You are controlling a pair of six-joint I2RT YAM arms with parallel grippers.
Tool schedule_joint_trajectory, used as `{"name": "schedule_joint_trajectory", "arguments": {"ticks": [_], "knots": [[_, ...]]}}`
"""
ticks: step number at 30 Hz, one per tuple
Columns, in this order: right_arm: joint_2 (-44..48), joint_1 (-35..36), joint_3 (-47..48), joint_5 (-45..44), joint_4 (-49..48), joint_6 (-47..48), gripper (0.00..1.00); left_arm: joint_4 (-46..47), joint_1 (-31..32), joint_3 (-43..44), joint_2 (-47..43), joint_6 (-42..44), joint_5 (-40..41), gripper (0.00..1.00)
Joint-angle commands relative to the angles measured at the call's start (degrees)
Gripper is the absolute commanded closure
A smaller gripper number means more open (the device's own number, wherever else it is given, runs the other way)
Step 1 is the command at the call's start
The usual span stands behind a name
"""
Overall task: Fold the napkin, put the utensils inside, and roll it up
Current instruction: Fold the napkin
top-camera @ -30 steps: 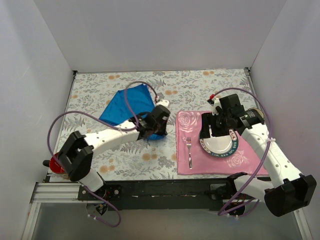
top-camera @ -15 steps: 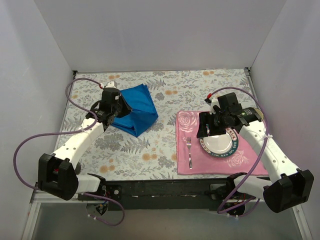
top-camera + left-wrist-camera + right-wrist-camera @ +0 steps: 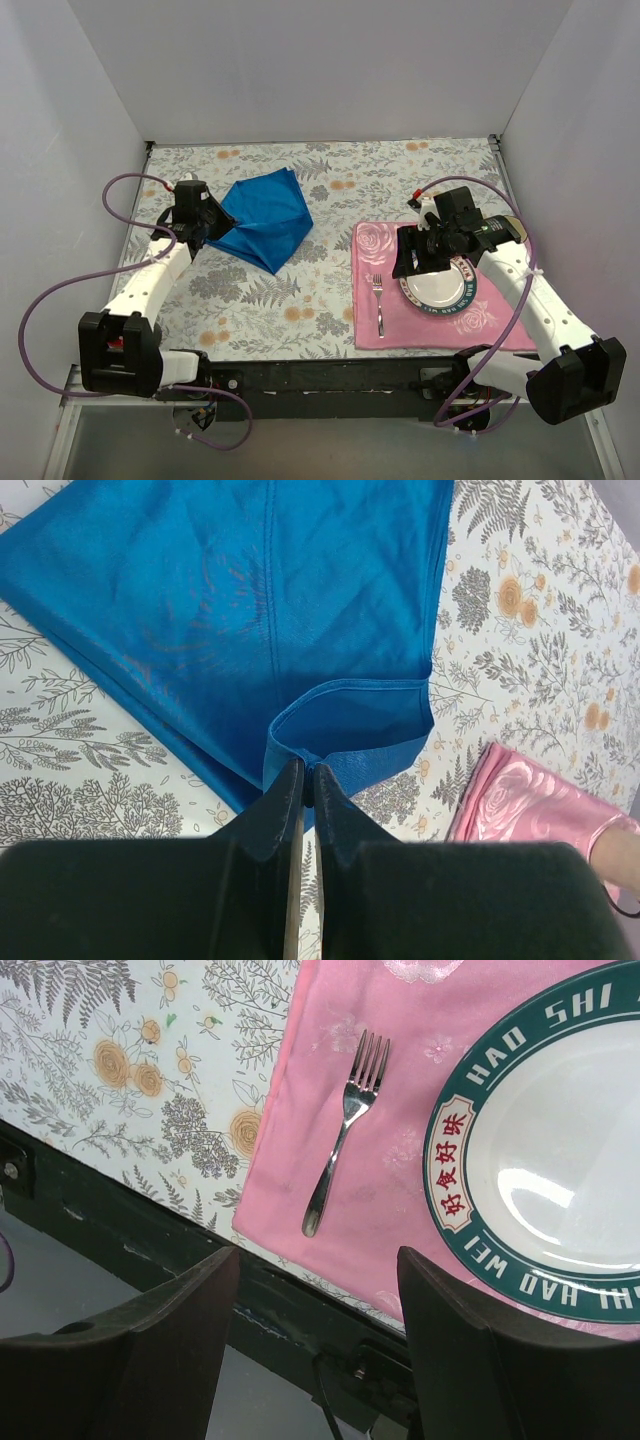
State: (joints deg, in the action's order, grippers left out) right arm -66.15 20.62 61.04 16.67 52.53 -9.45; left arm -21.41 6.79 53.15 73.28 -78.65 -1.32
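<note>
Left claw (image 3: 303, 772) pinched tight, arm outstretched; right claw (image 3: 318, 1260) agape.

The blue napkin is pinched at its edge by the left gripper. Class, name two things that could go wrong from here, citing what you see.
The left gripper pinches only a thin hem of the napkin at its fingertips, so the cloth may slip free when pulled.
Its edge curls over beside the grip, so the fold may come out crooked.
</note>
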Motion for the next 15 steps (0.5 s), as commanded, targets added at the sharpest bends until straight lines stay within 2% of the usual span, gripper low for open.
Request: {"name": "schedule_joint_trajectory", "arguments": {"ticks": [1,15], "knots": [[-0.4,-0.1,-0.1,0.9,-0.4,0.9,0.28,-0.8,-1.1,-0.4,0.2,-1.1,0.6,1.0],[-0.9,0.1,-0.5,0.9,-0.2,1.5,0.28,-1.3,-5.4,-0.7,5.0,0.2,4.7,1.0]]}}
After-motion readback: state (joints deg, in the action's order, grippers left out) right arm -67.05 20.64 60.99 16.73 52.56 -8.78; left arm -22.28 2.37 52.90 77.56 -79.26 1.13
